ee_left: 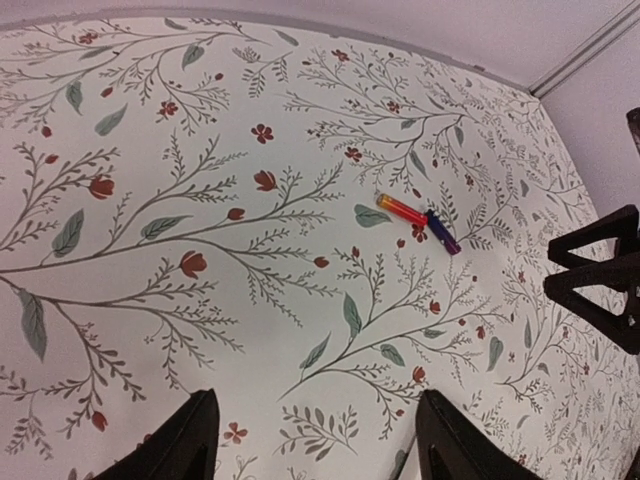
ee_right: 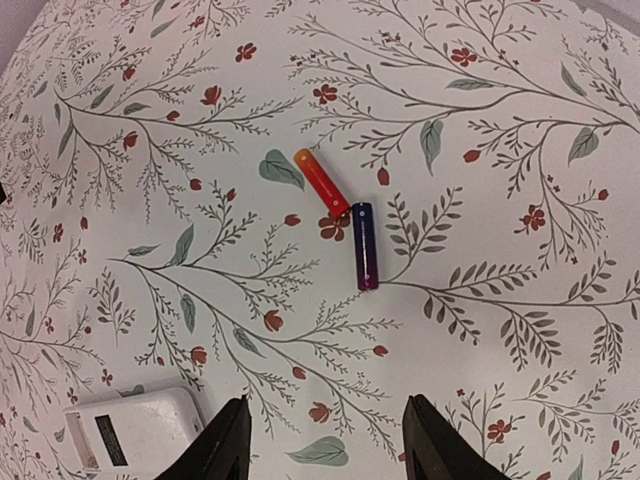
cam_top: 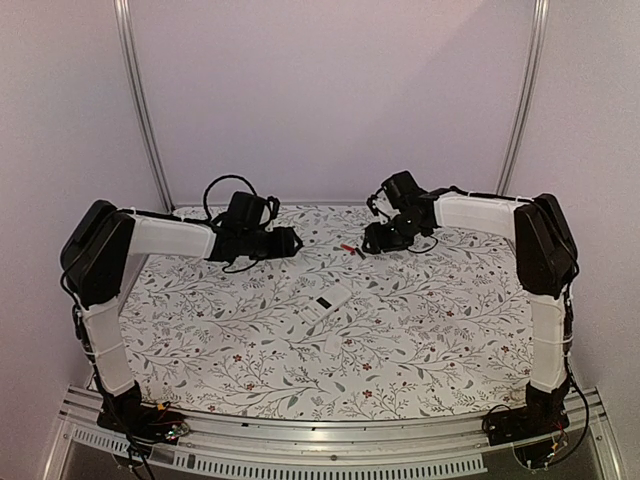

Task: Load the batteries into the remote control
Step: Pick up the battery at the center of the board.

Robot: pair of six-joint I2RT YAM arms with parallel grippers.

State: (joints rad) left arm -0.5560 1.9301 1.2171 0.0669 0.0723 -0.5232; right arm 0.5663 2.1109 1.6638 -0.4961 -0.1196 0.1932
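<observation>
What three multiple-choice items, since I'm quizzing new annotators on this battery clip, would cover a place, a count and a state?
1. Where do the batteries lie?
A. On the table, apart from the remote control
B. Inside it
C. Stacked on top of it

2. How many batteries show?
A. One
B. Two
C. Four

3. How does the right gripper stand?
A. Shut on a battery
B. Open, empty
C. Shut on the remote control

1A: the top view shows them lying on the table, clear of the remote control.
2B: one is orange-red, one purple.
3B: its fingers are spread with nothing between them.
</observation>
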